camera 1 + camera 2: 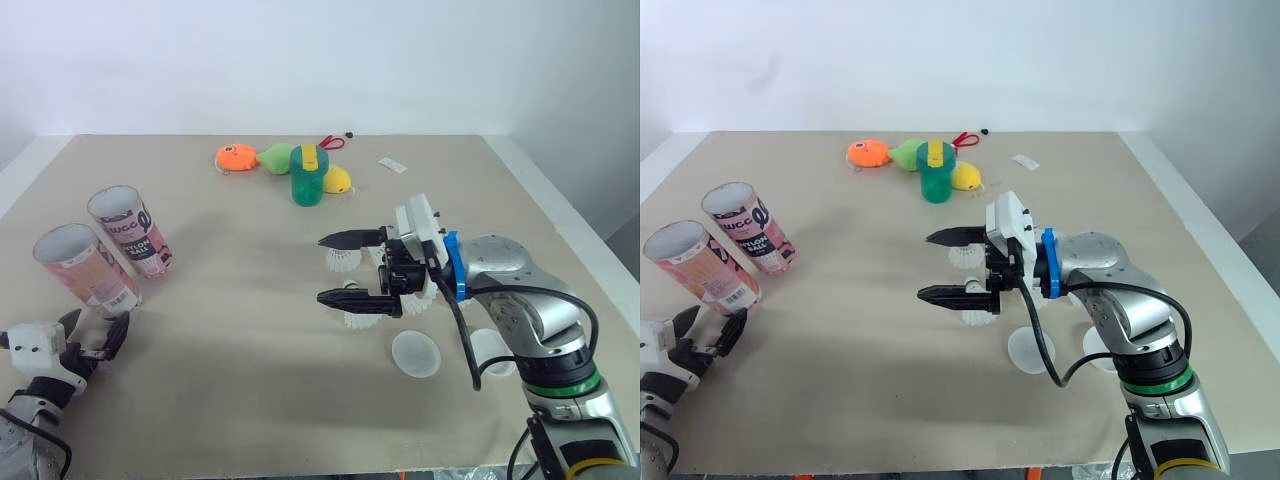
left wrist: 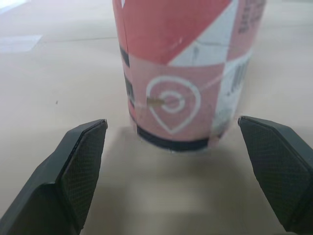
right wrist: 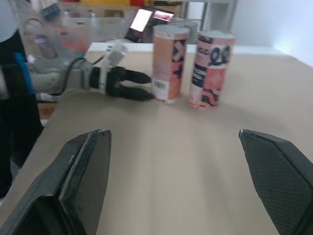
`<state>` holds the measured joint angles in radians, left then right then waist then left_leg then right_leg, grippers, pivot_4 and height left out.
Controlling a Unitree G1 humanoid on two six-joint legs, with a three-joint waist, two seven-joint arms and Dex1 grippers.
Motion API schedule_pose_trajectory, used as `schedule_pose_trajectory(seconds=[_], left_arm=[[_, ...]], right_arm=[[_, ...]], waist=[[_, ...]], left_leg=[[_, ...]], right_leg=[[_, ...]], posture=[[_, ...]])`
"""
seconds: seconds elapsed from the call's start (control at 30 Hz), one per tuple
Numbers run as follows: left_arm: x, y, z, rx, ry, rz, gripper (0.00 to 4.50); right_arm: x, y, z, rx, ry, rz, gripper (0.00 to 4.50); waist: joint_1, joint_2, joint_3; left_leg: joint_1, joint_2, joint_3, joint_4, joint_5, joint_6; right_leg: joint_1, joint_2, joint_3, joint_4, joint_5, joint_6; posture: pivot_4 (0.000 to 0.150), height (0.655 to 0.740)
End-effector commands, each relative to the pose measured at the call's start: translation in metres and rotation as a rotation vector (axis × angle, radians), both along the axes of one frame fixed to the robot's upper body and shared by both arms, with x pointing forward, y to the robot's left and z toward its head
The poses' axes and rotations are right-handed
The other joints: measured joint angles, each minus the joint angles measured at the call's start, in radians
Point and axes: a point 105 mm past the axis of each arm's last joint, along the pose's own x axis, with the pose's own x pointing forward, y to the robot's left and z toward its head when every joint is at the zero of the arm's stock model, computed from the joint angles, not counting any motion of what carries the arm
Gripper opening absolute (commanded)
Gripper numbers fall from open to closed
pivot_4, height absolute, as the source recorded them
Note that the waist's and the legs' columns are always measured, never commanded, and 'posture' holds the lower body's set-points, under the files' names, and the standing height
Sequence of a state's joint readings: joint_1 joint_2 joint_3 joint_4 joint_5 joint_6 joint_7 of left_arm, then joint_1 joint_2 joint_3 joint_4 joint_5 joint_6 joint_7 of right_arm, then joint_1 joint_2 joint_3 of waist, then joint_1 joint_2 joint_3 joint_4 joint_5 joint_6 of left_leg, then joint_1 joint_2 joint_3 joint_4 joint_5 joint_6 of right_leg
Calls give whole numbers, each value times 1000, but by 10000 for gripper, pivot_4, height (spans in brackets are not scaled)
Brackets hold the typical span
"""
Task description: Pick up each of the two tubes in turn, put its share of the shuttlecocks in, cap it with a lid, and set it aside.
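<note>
Left tool [image 1: 97, 332] open, jaws spread either side of the base of the near pink tube [image 1: 85, 265], not touching it; in the left wrist view the tube stands just beyond the fingertips. The second tube [image 1: 130, 232] stands just beside it, further from the tool, both mouth-up at the left of the surface [image 1: 230, 400]. The tubes look like thin printed card, so probably light and stiff along the length but easy to dent near the open rim, with a smooth wrap that may slip. Best hold is likely low to mid body with a modest squeeze. Right tool [image 1: 322, 268] open, empty, held sideways over the shuttlecocks [image 1: 343, 260] mid-surface. Those are feather-light with fragile skirts, so take them by the cork end. Two lids [image 1: 416, 354] lie flat near the right arm. Hard to tell: the shuttlecock count, since the right tool and wrist cover part of the pile; whether either tube has anything inside; the far lid's edge, cut off by the arm. A green cup [image 1: 308, 176] and toys [image 1: 237, 157] sit close together at the back.
</note>
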<state>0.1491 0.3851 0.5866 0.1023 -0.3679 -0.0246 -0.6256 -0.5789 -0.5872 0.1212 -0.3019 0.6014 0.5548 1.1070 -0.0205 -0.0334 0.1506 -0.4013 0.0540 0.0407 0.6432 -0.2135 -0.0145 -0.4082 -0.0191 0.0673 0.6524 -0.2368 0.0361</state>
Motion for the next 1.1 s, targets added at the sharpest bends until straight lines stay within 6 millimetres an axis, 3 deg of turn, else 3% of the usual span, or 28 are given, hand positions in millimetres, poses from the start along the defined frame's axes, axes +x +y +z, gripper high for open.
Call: schedule_pose_trajectory(seconds=[0.03, 0.73, 1.1], left_arm=[[8, 2, -12, -10, 57, 2, 45000], [59, -11, -10, -19, 87, -98, 45000], [64, -16, -11, -29, 79, -112, 45000]], right_arm=[[1, 4, 10, 11, -53, 9, 44872], [11, 8, 1, 54, -15, -25, 44872], [11, 6, -3, 50, -8, -37, 44872]], waist=[[0, 1, 0], [0, 8, 0], [0, 8, 0]], left_leg=[[0, 0, 0, 0, 0, 1], [0, -1, 1, -2, 2, 3], [0, -2, 1, -3, 2, 2]], right_leg=[[0, 0, 0, 0, 1, 0], [-1, -2, -1, 0, 2, 0], [-1, -3, -1, 0, 1, 1]], posture=[[1500, 7400], [1500, 7400], [1500, 7400]])
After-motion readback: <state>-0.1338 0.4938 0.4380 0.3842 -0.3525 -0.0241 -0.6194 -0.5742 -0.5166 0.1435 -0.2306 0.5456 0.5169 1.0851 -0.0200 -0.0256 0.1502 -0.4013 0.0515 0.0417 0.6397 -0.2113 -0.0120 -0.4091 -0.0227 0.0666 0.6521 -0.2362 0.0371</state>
